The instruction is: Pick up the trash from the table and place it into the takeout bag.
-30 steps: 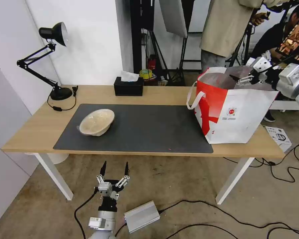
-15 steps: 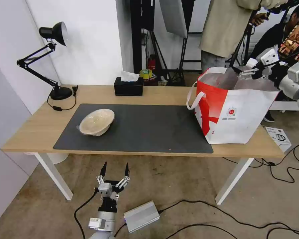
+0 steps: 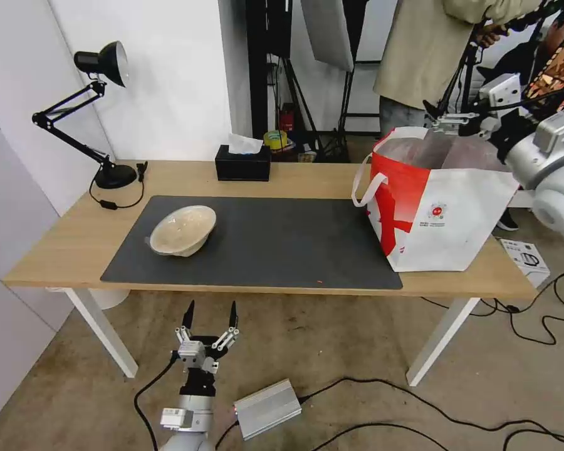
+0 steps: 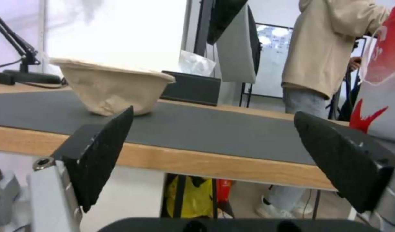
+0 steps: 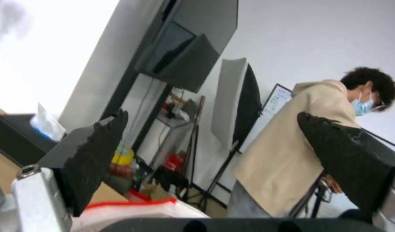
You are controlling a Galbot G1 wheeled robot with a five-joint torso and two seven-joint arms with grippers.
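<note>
Nearest me, the left gripper [image 3: 209, 312] hangs below the desk's [image 3: 294, 181] front edge, tips up and spread wide, holding nothing. Beyond it, on the dark mat's [image 3: 276, 244] left end, the shallow beige bowl [image 3: 182, 230] sits tilted, well apart from those fingers. At the desk's right end stands the takeout bag [image 3: 442, 203], mouth agape. Over the bag's far rim the right gripper [image 3: 437, 114] hovers, released and empty. At the back edge sit the black tissue box [image 3: 242, 163] and, in the left corner, the desk lamp [image 3: 100, 119].
</note>
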